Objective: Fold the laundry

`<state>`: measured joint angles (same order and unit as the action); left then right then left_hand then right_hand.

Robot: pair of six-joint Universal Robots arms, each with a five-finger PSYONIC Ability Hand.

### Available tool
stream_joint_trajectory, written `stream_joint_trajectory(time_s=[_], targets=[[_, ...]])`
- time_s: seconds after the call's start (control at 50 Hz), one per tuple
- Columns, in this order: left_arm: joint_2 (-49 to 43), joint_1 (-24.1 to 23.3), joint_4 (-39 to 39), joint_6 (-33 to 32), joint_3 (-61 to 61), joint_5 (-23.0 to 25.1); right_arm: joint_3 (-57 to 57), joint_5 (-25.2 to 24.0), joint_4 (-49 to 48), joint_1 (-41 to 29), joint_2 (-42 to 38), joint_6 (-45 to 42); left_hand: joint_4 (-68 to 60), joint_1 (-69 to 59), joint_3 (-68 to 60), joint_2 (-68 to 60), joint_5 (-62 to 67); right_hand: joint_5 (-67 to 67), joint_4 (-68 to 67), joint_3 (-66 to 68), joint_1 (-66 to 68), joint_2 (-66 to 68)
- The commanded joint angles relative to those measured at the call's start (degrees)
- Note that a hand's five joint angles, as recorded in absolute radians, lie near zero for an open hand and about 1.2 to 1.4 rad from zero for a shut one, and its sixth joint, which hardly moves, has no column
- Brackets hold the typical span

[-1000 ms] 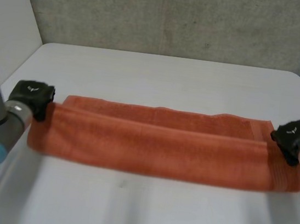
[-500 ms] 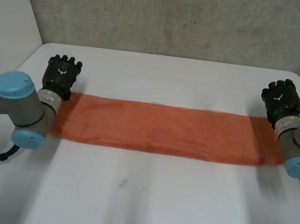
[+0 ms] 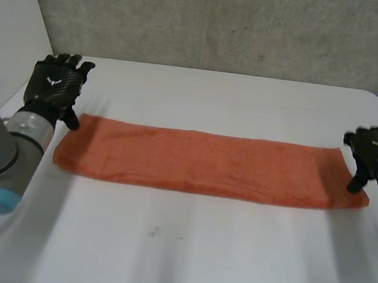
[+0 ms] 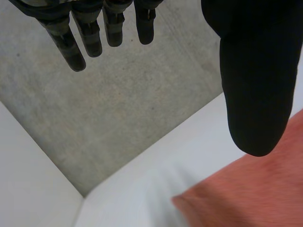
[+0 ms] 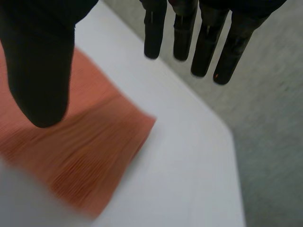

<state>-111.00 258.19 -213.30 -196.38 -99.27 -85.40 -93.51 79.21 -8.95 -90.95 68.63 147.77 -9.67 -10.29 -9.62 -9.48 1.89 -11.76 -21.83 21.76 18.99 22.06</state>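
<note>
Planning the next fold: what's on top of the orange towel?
Nothing lies on the towel; the left hand and right hand, both open, are at its ends. What is between or under its layers is covered.

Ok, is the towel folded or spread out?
Folded: the towel lies as a narrow strip, a layered edge along its near side.

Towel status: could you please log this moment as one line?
towel: orange strip flat on table | left hand: open, at its left end | right hand: open, at its right end
</note>
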Motion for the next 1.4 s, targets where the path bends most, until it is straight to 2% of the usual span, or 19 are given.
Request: stream_joint_trajectory(time_s=[0.02,0.14,0.32,0.48,0.52,0.54,0.7,0.74,0.84,0.94,1.02,1.06,1.14,1.18,1.2,1.24,1.26,1.3,1.4], targets=[[5.61,-0.84,3.66,11.36,-6.54,-0.20,-1.77,-5.46,4.64,4.37,-0.25,-0.12,-0.33,0.29,-0.38,-0.52,-1.89,-11.36,-11.30,11.37,14.14,11.07],[5.79,-1.46,8.34,12.96,-6.90,-1.87,-1.24,-10.29,3.76,6.66,-4.63,-0.29,-0.33,0.29,-0.38,-0.52,-1.89,-13.88,-13.82,13.89,16.65,13.59],[5.79,-1.55,9.21,13.13,-6.90,-4.16,0.17,-10.83,3.23,7.63,-8.07,-0.91,-0.33,0.29,-0.38,-0.52,-1.89,-21.29,-21.23,21.29,24.06,21.00],[5.71,-1.46,9.13,13.13,-7.16,-4.16,1.93,-10.65,1.04,7.89,-10.71,-1.00,-0.33,0.29,-0.38,-0.52,-1.89,-38.61,-38.55,38.62,41.39,38.32],[5.71,-1.55,9.13,13.13,-7.25,-4.16,2.89,-10.30,0.69,8.77,-11.59,-0.91,-0.33,0.29,-0.38,-0.52,-1.89,-58.11,-58.05,58.11,60.88,57.82],[5.71,-1.55,9.13,13.13,-7.25,-4.16,2.89,-10.30,0.68,8.77,-11.59,-0.91,-0.33,0.29,-0.38,-0.52,-1.89,-58.23,-58.17,58.24,61.01,57.94],[5.71,-1.55,9.13,13.13,-7.51,-4.25,6.50,-0.19,-1.78,12.82,-12.91,-4.25,-0.33,0.29,-0.38,-0.52,-1.89,-58.24,-58.17,58.24,61.01,57.94],[5.71,-1.64,9.13,13.13,-7.51,-4.34,8.51,3.39,-1.25,17.88,-13.61,-8.18,-0.33,0.29,-0.38,-0.52,-1.89,-58.24,-58.17,58.24,61.01,57.94],[5.79,-1.64,9.21,13.13,-7.51,-4.34,10.80,4.47,-0.99,23.88,-13.44,-12.68,-0.33,0.29,-0.38,-0.52,-1.89,-58.24,-58.17,58.24,61.01,57.94],[5.79,-1.72,9.21,13.13,-7.51,-4.42,11.50,1.66,-0.99,23.19,-11.43,-9.36,-0.33,0.29,-0.38,-0.52,-1.89,-58.24,-58.17,58.24,61.01,57.94],[5.79,-1.72,9.30,13.13,-7.51,-4.42,11.68,-0.28,-1.07,18.18,-7.72,-4.78,-0.33,0.29,-0.38,-0.52,-1.89,-58.24,-58.17,58.24,61.01,57.94],[5.88,-1.72,9.39,13.13,-7.51,-4.42,12.99,-2.12,-1.25,9.52,-5.19,-0.23,-0.33,0.29,-0.38,-0.52,-1.89,-58.24,-58.17,58.24,61.01,57.94],[5.97,-1.72,9.39,13.22,-7.51,-4.42,14.49,-3.97,-1.51,1.48,-4.38,3.13,-0.33,0.29,-0.38,-0.52,-1.89,-58.24,-58.17,58.24,61.01,57.94],[5.97,-1.72,9.39,13.22,-7.51,-4.51,15.80,-6.33,-1.60,-6.74,-4.73,5.67,-0.33,0.29,-0.38,-0.52,-1.89,-58.24,-58.17,58.24,61.01,57.94],[5.97,-1.72,9.39,13.22,-7.51,-4.51,15.81,-6.35,-1.60,-6.78,-4.73,5.68,-0.33,0.29,-0.38,-0.52,-1.89,-58.24,-58.17,58.24,61.01,57.94],[6.14,-1.72,9.39,13.22,-7.51,-4.51,17.65,-9.15,-1.69,-16.58,-6.83,7.08,-0.33,0.29,-0.38,-0.52,-1.89,-58.24,-58.17,58.24,61.01,57.94],[6.14,-1.72,9.48,13.22,-7.51,-4.51,17.66,-9.16,-1.69,-16.63,-6.84,7.09,-0.33,0.29,-0.38,-0.52,-1.89,-58.24,-58.17,58.24,61.01,57.94],[6.14,-1.72,9.48,13.22,-7.51,-4.51,19.14,-11.26,-1.69,-25.11,-10.52,7.00,-0.33,0.29,-0.38,-0.52,-1.89,-58.24,-58.17,58.24,61.01,57.94],[6.14,-1.81,9.57,13.22,-7.51,-4.51,21.26,-12.41,-1.78,-34.44,-16.58,7.00,-0.33,0.29,-0.38,-0.52,-1.89,-58.24,-58.17,58.24,61.01,57.94]])
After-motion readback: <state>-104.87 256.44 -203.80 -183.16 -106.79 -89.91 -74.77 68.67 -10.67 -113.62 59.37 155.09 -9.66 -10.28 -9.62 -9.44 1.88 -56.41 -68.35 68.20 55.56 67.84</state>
